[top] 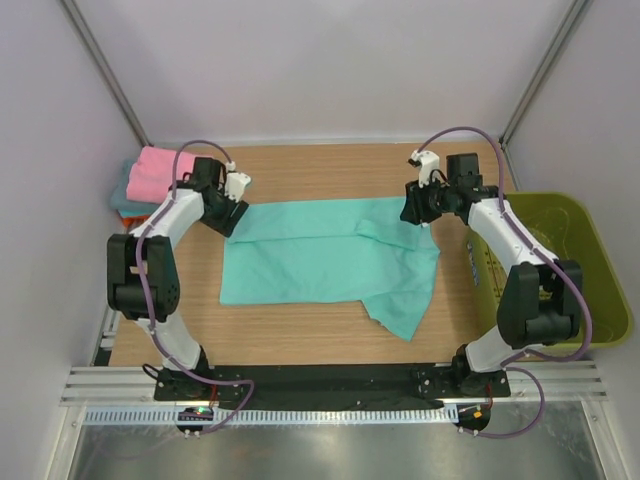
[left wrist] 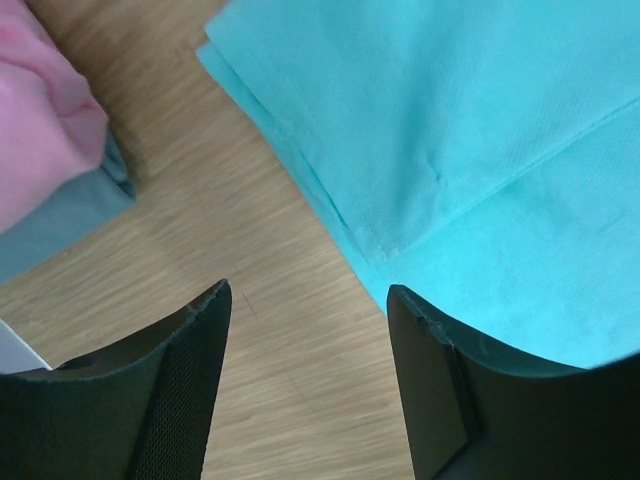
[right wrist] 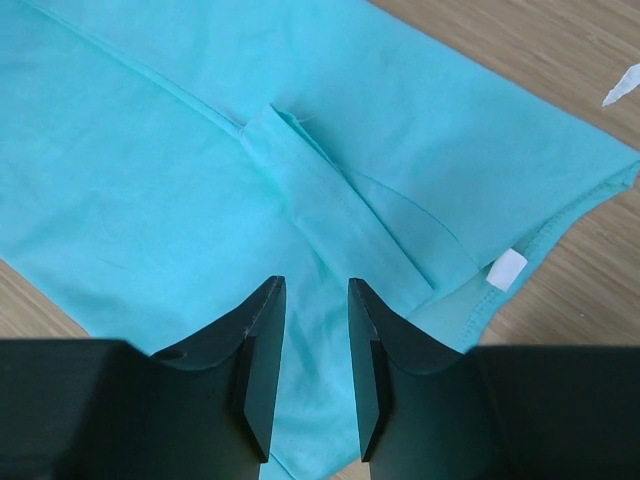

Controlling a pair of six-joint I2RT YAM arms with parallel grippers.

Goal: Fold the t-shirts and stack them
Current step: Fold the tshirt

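Black L gripper (left wrist: 308,390): fingers wide apart, holding nothing, over the bare wood table (left wrist: 250,250). Shirt corner sits at its 1 o'clock, not between the fingers.
Black R gripper (right wrist: 312,375): fingers nearly together w/ a slim gap, no cloth seen pinched. It hovers over the sleeve seam (right wrist: 340,215).
Teal-green t-shirt (top: 320,255): mid-table, spread flat and part-folded, loose flap trailing toward 5 o'clock.
Risk 1: close L where it is and you'd prob. catch wood or just one layer. The corner shows stacked edges, so the layers may split on the lift.
Risk 2: R's gap looks too narrow for the bunched sleeve, so you could shove it into a wrinkle instead of gripping it.
Risk 3: uneven grips L vs R would likely skew the fold and leave the flap hanging out.
Pink tee (top: 158,172): folded on the stack at the table's 10 o'clock, close beside L arm. A wide swing could nudge it.
Olive basket (top: 590,270): at 3 o'clock, right beside R arm; elbow clearance looks tight.
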